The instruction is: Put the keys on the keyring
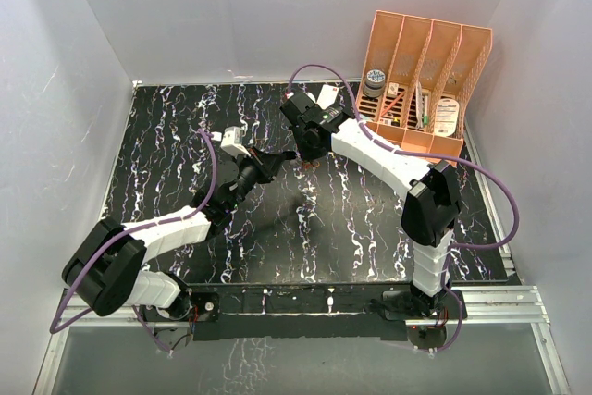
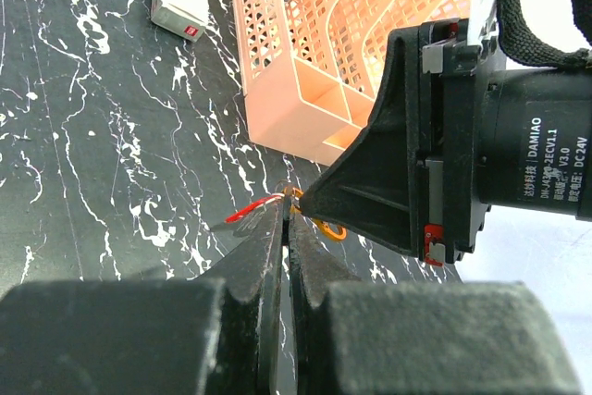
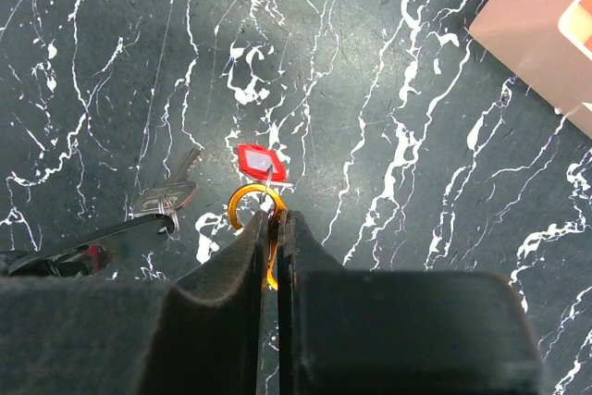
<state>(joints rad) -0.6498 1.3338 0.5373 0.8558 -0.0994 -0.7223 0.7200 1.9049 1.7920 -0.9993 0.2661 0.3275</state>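
Above the middle of a black, white-veined table (image 1: pixel 166 127), two robot arms meet tip to tip, with an orange desk rack (image 1: pixel 430 62) at the back right. The right gripper (image 3: pixel 276 217) has its fingers pressed together on the rim of the keyring (image 3: pixel 234 205). The left gripper (image 2: pixel 286 215) is closed too and seems to pinch the silvery key (image 3: pixel 169 195) by its head, though the contact is partly hidden. In the right wrist view this key sits just beside the ring, not touching it. The step in hand looks like feeding this key onto the ring. To do it well, the right gripper should hold the ring steady while the left brings the hole in the key's head to the ring's split end. That move should be small and slow, since both parts are tiny and a slight twist could knock the key from the pinch or spin the ring. The grip covers part of the rim, so the split needs to lie on the free side. The keyring is a thin orange-brown wire loop, showing mostly as an arc beside the right fingertips. The red tag (image 3: pixel 261 160) has a bright red, diamond-shaped body just beyond the ring and a pale link running down to it. Whether it is threaded on or only touching cannot be told. The silvery key is pale and shiny, its blade angled away from the left fingers
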